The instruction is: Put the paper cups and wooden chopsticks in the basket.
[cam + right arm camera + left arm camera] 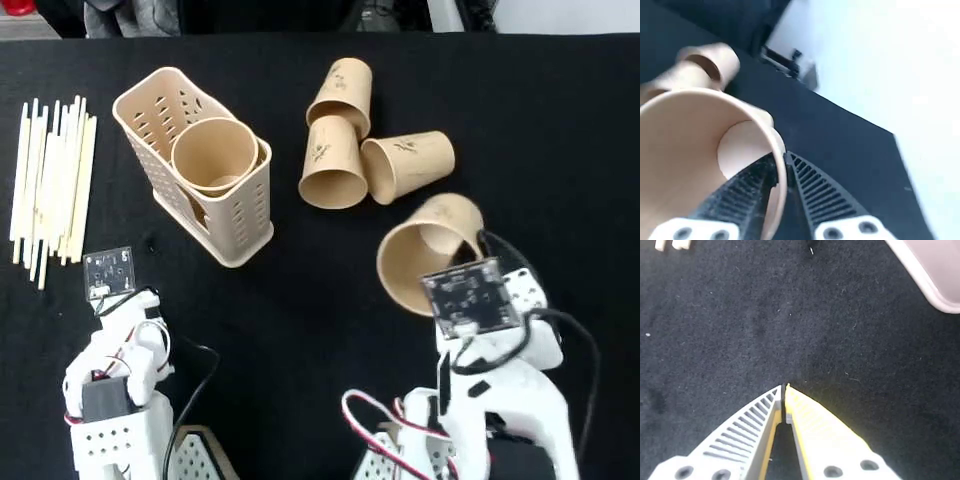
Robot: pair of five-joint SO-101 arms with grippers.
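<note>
Right gripper (785, 159) clamped on rim wall of tan paper cup (425, 250), one finger inside. Cup tilted, well right of beige slotted plastic basket (240, 215). Likely light, thin, crushable: pinch rim gently. Left gripper (784, 392) fingers together, empty.

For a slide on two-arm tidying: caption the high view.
Right gripper pinches the rim of a paper cup; one cup in the basket, three cups and the chopsticks on the table.

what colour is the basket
The basket is beige, with rows of small slots in its walls; the high view shows it best.
</note>
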